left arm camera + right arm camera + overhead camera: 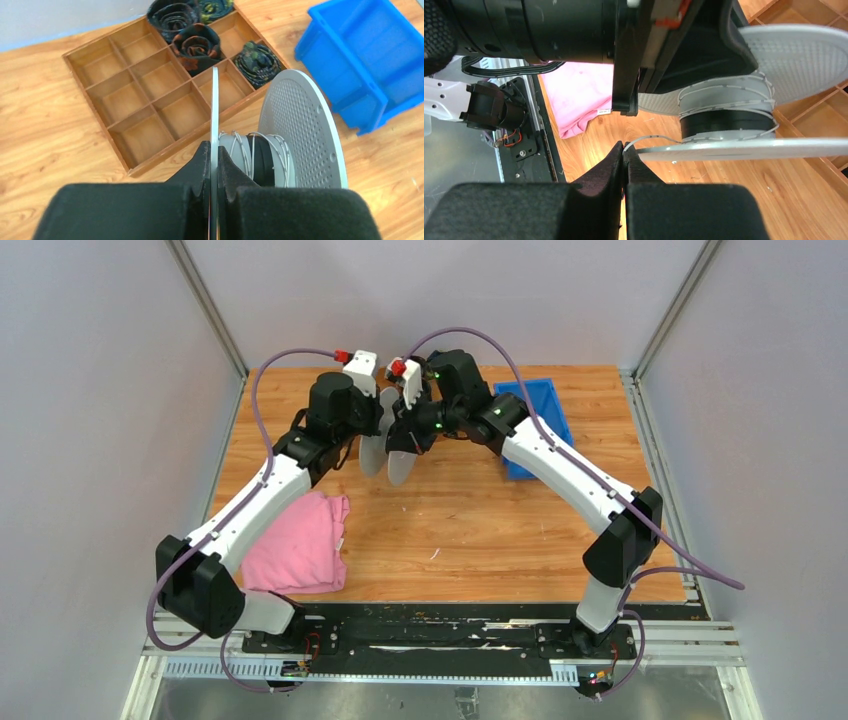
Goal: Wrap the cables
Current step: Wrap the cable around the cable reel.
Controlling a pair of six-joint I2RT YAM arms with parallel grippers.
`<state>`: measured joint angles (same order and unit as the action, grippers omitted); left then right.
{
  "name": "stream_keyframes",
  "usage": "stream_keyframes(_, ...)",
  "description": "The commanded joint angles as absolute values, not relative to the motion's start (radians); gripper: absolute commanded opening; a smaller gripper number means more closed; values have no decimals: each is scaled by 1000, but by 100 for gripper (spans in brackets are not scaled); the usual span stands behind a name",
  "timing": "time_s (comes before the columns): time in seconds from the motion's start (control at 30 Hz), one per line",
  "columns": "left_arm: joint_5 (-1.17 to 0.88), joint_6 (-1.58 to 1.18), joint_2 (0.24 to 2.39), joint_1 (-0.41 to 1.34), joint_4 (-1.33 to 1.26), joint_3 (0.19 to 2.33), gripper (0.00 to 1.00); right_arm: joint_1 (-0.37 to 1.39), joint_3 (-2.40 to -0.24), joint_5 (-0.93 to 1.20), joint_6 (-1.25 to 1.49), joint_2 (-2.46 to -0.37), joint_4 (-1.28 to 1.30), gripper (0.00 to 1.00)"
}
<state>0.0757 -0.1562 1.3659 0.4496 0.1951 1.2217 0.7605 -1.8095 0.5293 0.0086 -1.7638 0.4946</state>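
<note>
A thin white-grey cable (252, 150) is banding the black core of a dot-perforated silver-grey plastic spool (300, 130); a bright blue plastic bin (370, 55) is glowing upper right, a pink cloth (300, 545) lower left overhead.

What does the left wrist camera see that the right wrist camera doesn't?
Only the left wrist view shows the blue bin and the dark coiled bundles. Only the right wrist view shows the pink cloth and the right claw pinching the end of the cable. Both show the spool with cable wound around it.
</note>
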Motion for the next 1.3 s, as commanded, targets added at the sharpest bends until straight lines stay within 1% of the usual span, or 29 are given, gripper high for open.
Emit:
stream_keyframes(0.0,-59,10,1329,474,125,1228,0,722,-1834,581,-103,-1733,510,1)
stream_keyframes(0.13,-181,63,1329,477,118,1213,0,702,-1851,674,-133,-1736,524,1)
stream_keyframes(0.33,-365,127,1303,476,19,1138,0,656,-1856,840,-65,-1747,514,1)
stream_keyframes(0.53,-501,220,1305,475,10,1115,0,632,-1838,891,-44,-1728,517,1)
stream_keyframes(0.7,-610,239,1315,467,38,1120,0,627,-1797,890,-192,-1670,523,1)
stream_keyframes(0.93,-749,200,1353,444,86,1153,0,627,-1886,879,-368,-1658,671,1)
stream_keyframes(1.27,-961,182,1417,434,221,1235,0,629,-1896,862,-653,-1652,770,1)
